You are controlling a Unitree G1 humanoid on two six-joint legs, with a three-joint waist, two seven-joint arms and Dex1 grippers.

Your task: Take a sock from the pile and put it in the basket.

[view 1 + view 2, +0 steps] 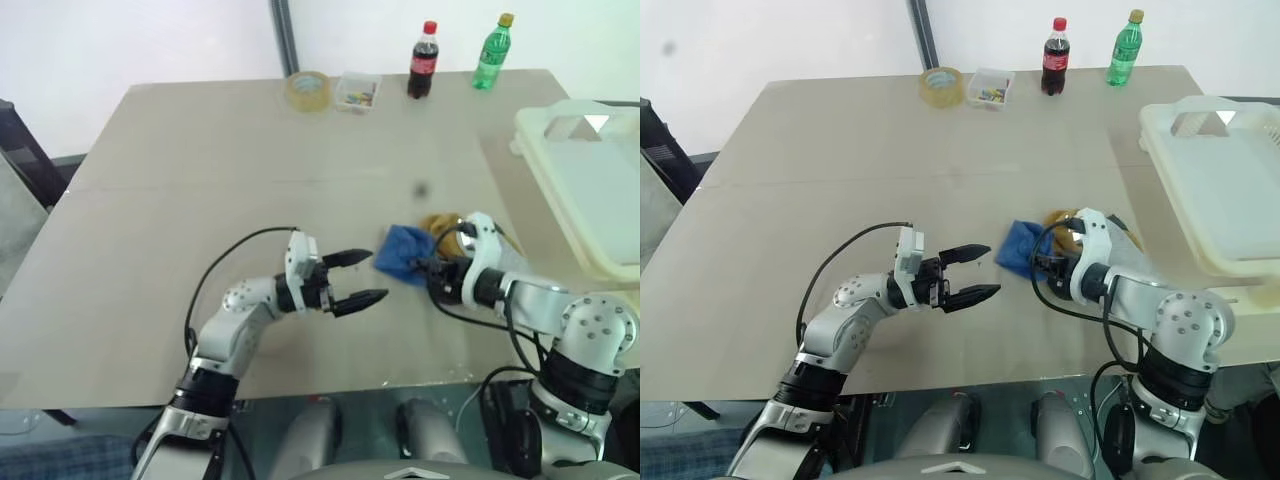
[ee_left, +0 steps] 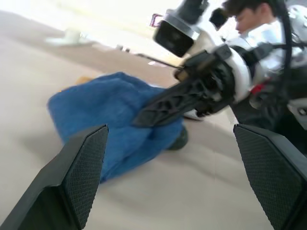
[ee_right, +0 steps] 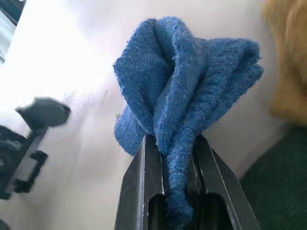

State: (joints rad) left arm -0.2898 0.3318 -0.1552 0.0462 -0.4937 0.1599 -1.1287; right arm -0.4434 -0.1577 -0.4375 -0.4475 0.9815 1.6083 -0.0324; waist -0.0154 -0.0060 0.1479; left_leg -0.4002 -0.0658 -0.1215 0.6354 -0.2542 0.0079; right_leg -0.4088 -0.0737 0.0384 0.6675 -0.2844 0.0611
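Head view: the right hand (image 1: 428,268) pinches a blue sock (image 1: 404,253) beside the pile (image 1: 440,228); the basket (image 1: 590,190) sits beyond. Left wrist view: the left hand (image 1: 357,277) gapes, released. Right wrist view: soft, light, bunched cloth, clamped mid-fold.

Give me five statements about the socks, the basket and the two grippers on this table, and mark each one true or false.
1. The right gripper is shut on the blue sock. True.
2. The left gripper holds a yellow sock. False: its fingers stand open with nothing between them.
3. The blue sock already lies in the basket. False: it is in the right gripper's fingers over the table, left of the basket.
4. A yellow sock lies on the table next to the right gripper. True.
5. The two bottles stand inside the basket. False: the cola bottle and the green bottle stand on the table's far edge.
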